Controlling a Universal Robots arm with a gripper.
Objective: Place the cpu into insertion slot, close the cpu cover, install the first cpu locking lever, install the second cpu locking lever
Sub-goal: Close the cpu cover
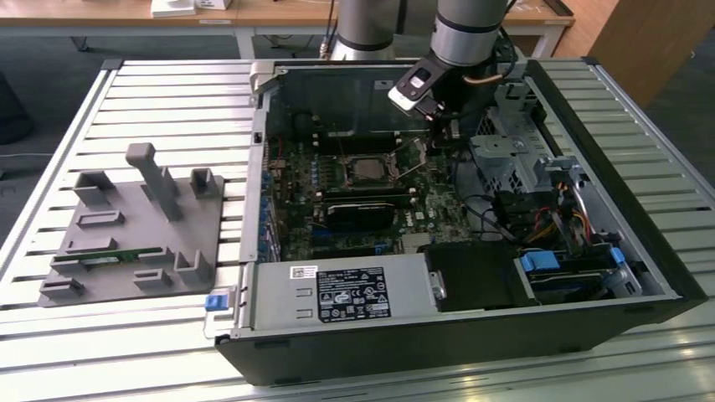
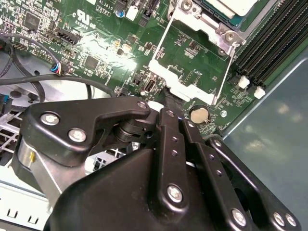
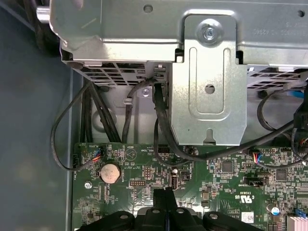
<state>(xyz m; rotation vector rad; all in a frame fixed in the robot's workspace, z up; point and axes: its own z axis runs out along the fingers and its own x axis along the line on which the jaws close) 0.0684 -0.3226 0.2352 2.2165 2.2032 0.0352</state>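
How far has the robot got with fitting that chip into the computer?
The chip looks already seated in its socket. In hand: the gripper, fingers shut, is at the edge of the metal cover, which lies flipped open over the green board. Not yet done: the cover is not closed, and the wire lever beside it stands unlatched, so both levers remain.

The cpu [image 2: 228, 5] lies in the insertion slot [image 2: 214, 28] — cpu cover [image 2: 180, 86] seemingly open.

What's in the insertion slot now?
The cpu, silver-grey top showing, sits in the insertion slot; the cpu cover is swung open beside it. Contacts under the chip are covered.
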